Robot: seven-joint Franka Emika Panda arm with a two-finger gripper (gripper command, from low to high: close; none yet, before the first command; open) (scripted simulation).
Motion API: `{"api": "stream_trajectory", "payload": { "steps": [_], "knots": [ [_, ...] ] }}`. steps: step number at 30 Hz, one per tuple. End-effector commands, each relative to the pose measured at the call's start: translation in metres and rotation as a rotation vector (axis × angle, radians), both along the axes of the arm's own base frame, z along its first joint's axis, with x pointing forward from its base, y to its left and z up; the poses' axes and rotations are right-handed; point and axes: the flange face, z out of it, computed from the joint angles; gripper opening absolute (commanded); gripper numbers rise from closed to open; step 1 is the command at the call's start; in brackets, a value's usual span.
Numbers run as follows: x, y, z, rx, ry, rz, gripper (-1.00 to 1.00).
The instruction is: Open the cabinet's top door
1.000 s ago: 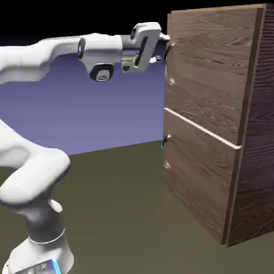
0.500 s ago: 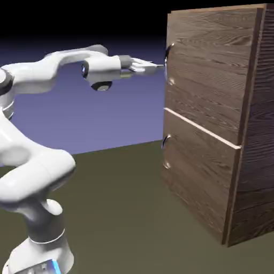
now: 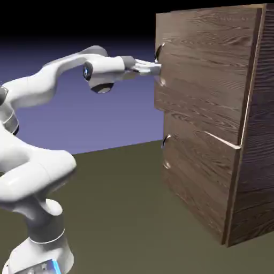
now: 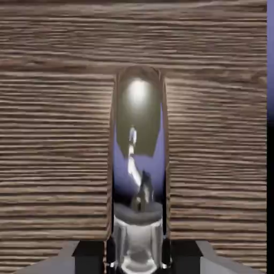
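Clamped on the curved metal handle (image 4: 138,128), the hand (image 3: 159,69) grips near the free edge of the top door (image 3: 208,64), slightly ajar on the cabinet (image 3: 259,134), presumably because pulling far from the hinge gives the best leverage.

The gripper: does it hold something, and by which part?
Yes, the top door's handle, gripped at the stretch low in the hand view, between the two finger tips.
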Motion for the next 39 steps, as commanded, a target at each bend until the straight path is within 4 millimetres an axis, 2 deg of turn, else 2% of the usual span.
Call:
{"api": "stream_trajectory", "payload": {
  "steps": [1, 9, 14, 22, 28, 33, 39],
  "knots": [
    [-0.008, -0.004, 0.0, -0.001, 0.0, 0.02, -1.0],
    [-0.067, -0.044, 0.0, -0.001, 0.0, 0.185, -1.0],
    [-0.097, -0.07, 0.0, -0.001, 0.0, 0.278, -1.0],
    [-0.151, -0.133, 0.0, 0.0, 0.001, 0.467, -1.0],
    [-0.176, -0.172, 0.0, 0.0, 0.001, 0.575, -1.0],
    [-0.185, -0.19, 0.0, 0.0, 0.0, 0.62, -1.0],
    [-0.205, -0.236, 0.0, 0.0, 0.0, 0.736, -1.0]
  ]
}}
